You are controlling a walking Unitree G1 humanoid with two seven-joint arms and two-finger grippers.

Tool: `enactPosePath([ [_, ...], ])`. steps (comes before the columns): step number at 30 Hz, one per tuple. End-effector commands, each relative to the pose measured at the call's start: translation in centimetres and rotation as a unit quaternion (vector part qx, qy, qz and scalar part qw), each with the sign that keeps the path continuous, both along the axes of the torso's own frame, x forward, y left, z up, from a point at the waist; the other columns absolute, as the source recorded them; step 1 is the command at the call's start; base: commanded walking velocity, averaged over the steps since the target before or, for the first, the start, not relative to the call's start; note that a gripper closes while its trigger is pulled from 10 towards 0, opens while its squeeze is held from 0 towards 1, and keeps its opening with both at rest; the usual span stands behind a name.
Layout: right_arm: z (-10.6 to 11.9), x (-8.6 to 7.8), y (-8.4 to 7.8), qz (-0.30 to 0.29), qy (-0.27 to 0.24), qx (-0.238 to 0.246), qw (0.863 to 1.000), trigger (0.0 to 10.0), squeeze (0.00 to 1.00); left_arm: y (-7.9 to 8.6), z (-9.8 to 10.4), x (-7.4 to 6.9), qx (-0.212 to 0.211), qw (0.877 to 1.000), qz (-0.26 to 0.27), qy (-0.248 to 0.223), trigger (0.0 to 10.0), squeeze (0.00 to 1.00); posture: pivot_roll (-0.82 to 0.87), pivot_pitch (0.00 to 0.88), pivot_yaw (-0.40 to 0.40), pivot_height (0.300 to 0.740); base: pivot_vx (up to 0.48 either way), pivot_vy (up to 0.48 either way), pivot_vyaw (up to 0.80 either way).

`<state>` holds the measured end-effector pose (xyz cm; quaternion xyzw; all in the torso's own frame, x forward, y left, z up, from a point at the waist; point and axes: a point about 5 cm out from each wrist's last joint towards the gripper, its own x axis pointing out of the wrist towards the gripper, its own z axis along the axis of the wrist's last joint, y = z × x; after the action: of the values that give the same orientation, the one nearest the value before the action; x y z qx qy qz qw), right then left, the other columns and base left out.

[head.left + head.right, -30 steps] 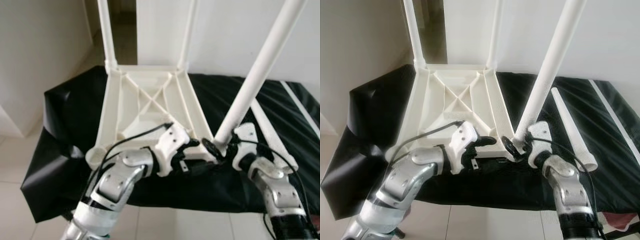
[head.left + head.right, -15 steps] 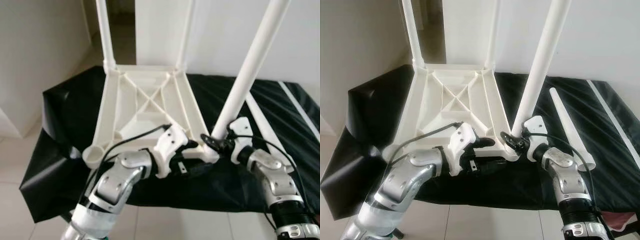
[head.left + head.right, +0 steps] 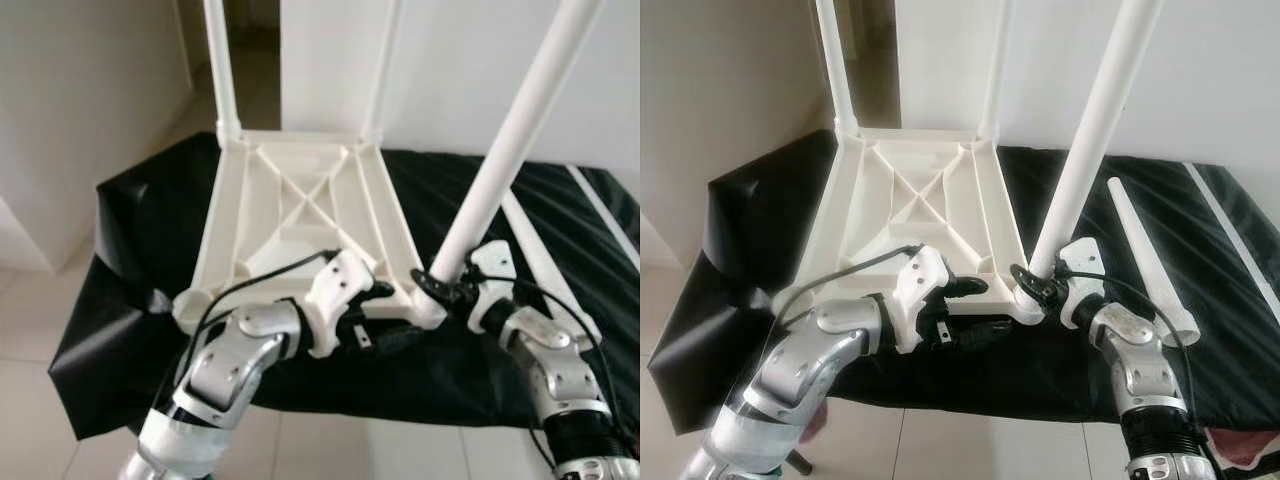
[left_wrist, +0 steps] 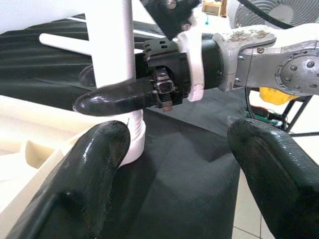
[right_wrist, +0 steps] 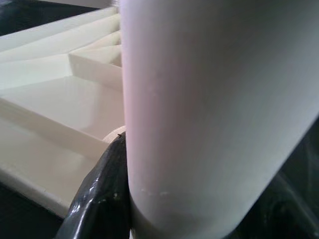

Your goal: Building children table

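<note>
Both arms are built of brushed silver segments joined at round pivot housings. The left arm (image 3: 225, 365), lower left of the left eye view, ends in a white wrist shell (image 3: 335, 300) with a black cable (image 3: 262, 275) looping over it. The right arm (image 3: 550, 370), lower right, carries a matching white wrist cover (image 3: 495, 270) and thin black cabling along its forearm; its base section is ribbed and black. In the left wrist view, two thick glossy black fingers (image 4: 94, 174) sit in the foreground; the opposite wrist shows a white collar ring (image 4: 192, 59), black mount with screws and a silver housing with bolt heads (image 4: 299, 69)
</note>
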<state>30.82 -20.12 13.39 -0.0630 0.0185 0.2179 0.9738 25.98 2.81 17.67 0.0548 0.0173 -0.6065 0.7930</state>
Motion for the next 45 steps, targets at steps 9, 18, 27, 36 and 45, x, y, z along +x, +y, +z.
enactPosePath([
  [9, -1.6, -1.0, 0.5, -0.206, 0.072, 0.097, 0.971, 10.0, 0.00, -0.7, 0.7, 0.8, -0.050, 0.998, 0.035, 0.000, 10.0, 0.00, 0.02, 0.000, -0.043, 0.740, 0.000, 0.000, 0.00],
  [18, -1.7, -1.9, 2.2, -0.345, 0.069, 0.086, 0.932, 10.0, 0.00, -0.5, 0.7, 0.6, -0.052, 0.998, 0.029, -0.002, 10.0, 0.00, 0.04, 0.000, -0.070, 0.740, 0.000, 0.000, 0.00],
  [27, -0.4, -1.8, 3.6, -0.358, 0.048, 0.116, 0.925, 10.0, 0.00, -0.7, 0.2, 0.0, -0.053, 0.998, 0.033, 0.005, 10.0, 0.00, 0.04, 0.000, -0.080, 0.740, 0.000, 0.000, 0.00],
  [36, 0.1, -2.1, 2.0, -0.351, 0.023, 0.091, 0.932, 10.0, 1.00, -0.5, 0.2, 0.4, -0.042, 0.999, 0.020, 0.001, 10.0, 0.00, 0.01, 0.000, -0.057, 0.740, 0.000, 0.000, 0.00],
  [45, 0.9, -2.0, 0.3, -0.284, 0.003, 0.071, 0.956, 10.0, 1.00, -0.7, 0.3, 0.0, -0.028, 1.000, -0.007, -0.005, 10.0, 0.00, -0.01, 0.000, -0.015, 0.740, 0.000, 0.000, 0.00],
])
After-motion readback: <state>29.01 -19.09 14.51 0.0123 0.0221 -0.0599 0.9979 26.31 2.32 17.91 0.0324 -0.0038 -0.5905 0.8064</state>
